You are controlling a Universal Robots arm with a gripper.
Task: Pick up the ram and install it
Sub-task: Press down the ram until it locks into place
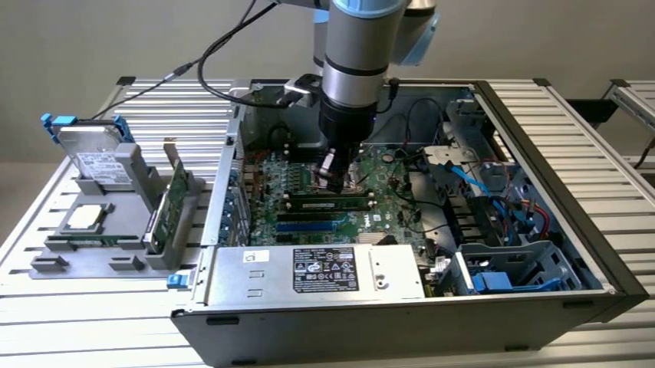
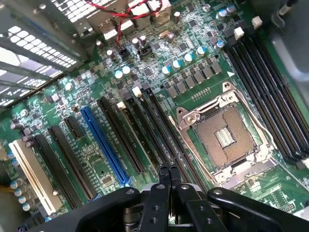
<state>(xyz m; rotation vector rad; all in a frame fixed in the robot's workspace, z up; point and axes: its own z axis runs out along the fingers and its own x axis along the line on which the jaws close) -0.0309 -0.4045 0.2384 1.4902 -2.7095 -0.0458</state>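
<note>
My gripper (image 1: pixel 333 181) hangs inside the open computer case (image 1: pixel 573 192), low over the green motherboard (image 1: pixel 307 180). In the wrist view the gripper (image 2: pixel 169 170) is shut, fingertips pressed together with nothing between them, over the long dark slots (image 2: pixel 145 130) beside the empty processor socket (image 2: pixel 224 135). Several black memory slots (image 2: pixel 270 92) on the socket's far side stand empty. What looks like the ram (image 1: pixel 90 241), a thin green strip, lies along the front of the grey holder (image 1: pixel 123 257) at the exterior view's left, well away from the gripper.
On the grey holder stand a silver hard drive with blue rails (image 1: pixel 94 153) and an upright green expansion card (image 1: pixel 176 195). A power supply (image 1: pixel 317 270) fills the case's near side. Drive cages and blue cables (image 1: pixel 492 199) crowd the exterior view's right.
</note>
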